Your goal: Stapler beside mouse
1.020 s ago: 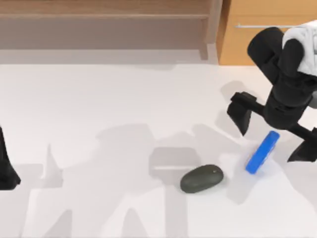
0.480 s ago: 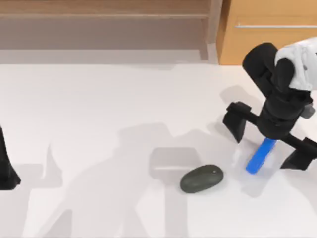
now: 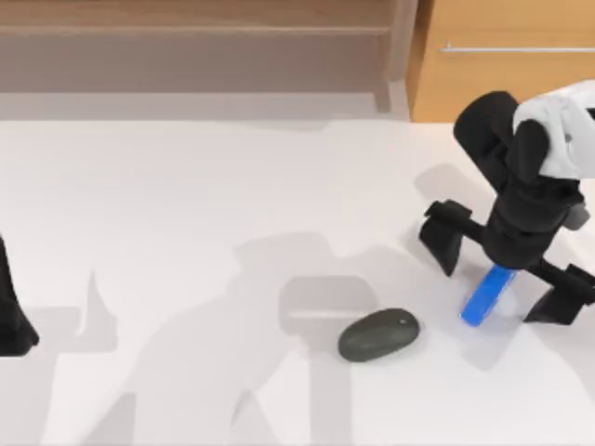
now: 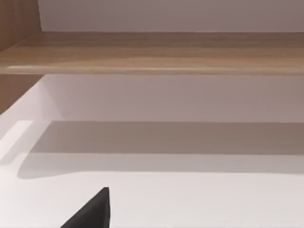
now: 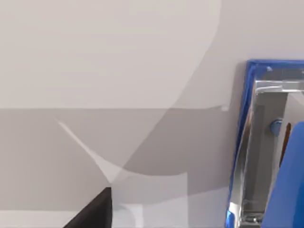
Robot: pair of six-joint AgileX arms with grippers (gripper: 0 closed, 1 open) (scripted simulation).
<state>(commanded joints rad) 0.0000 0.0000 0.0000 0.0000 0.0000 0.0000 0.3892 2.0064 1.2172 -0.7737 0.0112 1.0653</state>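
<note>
The blue stapler (image 3: pixel 484 298) lies slanted on the white table at the right, its far end hidden under my right arm. The dark oval mouse (image 3: pixel 377 334) rests a short way to its left, apart from it. My right gripper (image 3: pixel 502 269) hangs open over the stapler, one finger on each side of it, holding nothing. In the right wrist view the stapler (image 5: pixel 263 142), blue with a shiny metal inside, lies close below, and one dark fingertip (image 5: pixel 92 211) shows. My left arm (image 3: pixel 9 316) is parked at the table's left edge, with a fingertip (image 4: pixel 92 211) in its wrist view.
A wooden shelf (image 3: pixel 195 28) runs along the back of the table (image 3: pixel 186 186). A wooden cabinet (image 3: pixel 502 74) with a metal handle stands at the back right. The shelf (image 4: pixel 156 52) also faces the left wrist camera.
My right gripper has shifted left and come down over the stapler, hiding more of it. Stapler, mouse and left arm have not moved.
</note>
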